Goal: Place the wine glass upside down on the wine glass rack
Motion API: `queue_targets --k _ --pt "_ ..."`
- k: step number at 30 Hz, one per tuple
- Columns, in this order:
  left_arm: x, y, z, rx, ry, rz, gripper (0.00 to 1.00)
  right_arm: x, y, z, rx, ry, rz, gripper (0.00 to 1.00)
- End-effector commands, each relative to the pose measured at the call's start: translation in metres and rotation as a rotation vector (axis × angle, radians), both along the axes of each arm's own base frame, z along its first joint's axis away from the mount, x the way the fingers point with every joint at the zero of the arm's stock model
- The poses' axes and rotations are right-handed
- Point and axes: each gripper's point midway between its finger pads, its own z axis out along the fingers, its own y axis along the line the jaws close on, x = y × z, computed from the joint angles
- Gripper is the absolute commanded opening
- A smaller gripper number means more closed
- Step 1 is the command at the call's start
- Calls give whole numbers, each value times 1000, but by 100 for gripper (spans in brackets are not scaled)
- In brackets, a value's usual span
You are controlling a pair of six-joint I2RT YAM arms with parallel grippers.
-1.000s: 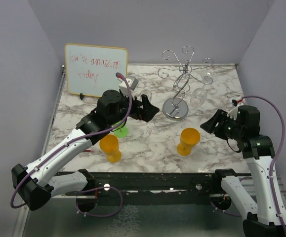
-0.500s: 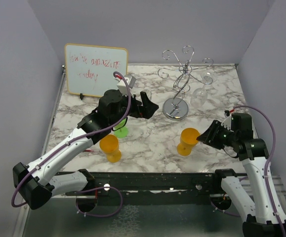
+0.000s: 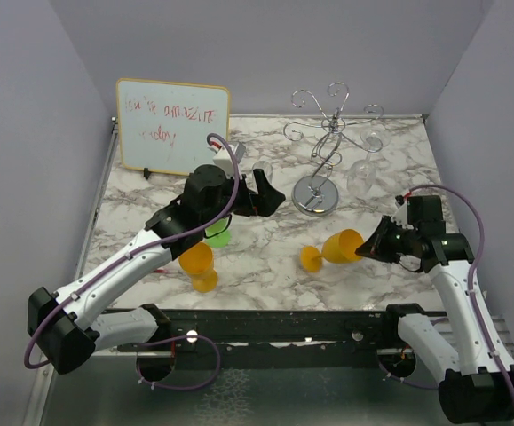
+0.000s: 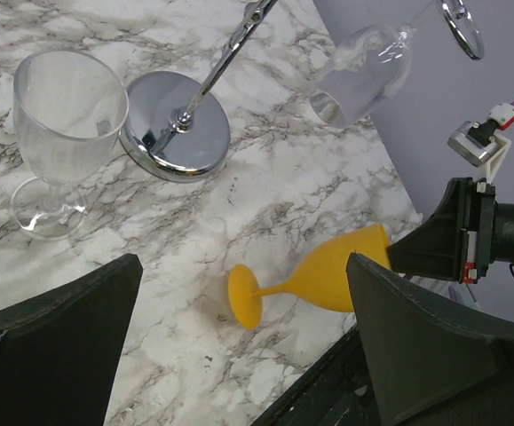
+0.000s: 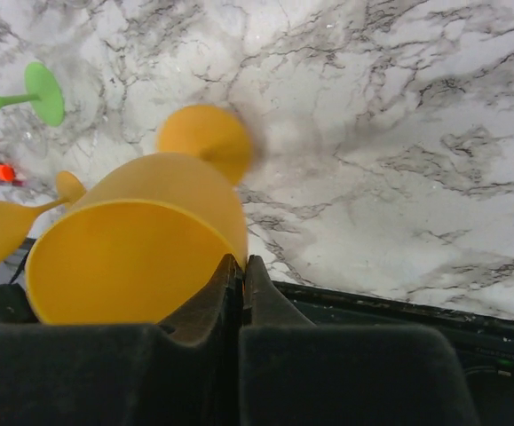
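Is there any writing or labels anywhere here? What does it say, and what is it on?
"You're amazing": red handwriting, top line on the white rectangular whiteboard with a yellowish rim; it is smudgy, so this reading is uncertain.
"today": second line on the same board, also faint.
Nothing else is readable in any view.

Pale lilac walls (image 3: pixel 265 44) enclose a marble-patterned table (image 3: pixel 265 257) with a leaning whiteboard (image 3: pixel 173 124).
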Motion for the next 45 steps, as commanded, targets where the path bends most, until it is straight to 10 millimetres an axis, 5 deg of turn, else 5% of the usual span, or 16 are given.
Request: queue_targets --k 1,11,19,25,33,45 --pt "2 2 -9 -15 37 37 99 15 -2 25 -17 -105 18 1" --pt "10 25 7 -95 69 215 99 38 31 94 182 -400 114 1" --pt "15 107 28 -230 69 644 99 63 51 147 274 -749 246 1" --pt "6 113 46 -317 66 638 99 68 66 174 230 -949 332 1" --pt "0 109 71 -396 66 600 99 68 117 211 248 -1105 449 1" --pt "-15 150 90 -586 41 724 99 95 143 252 304 -1237 363 1"
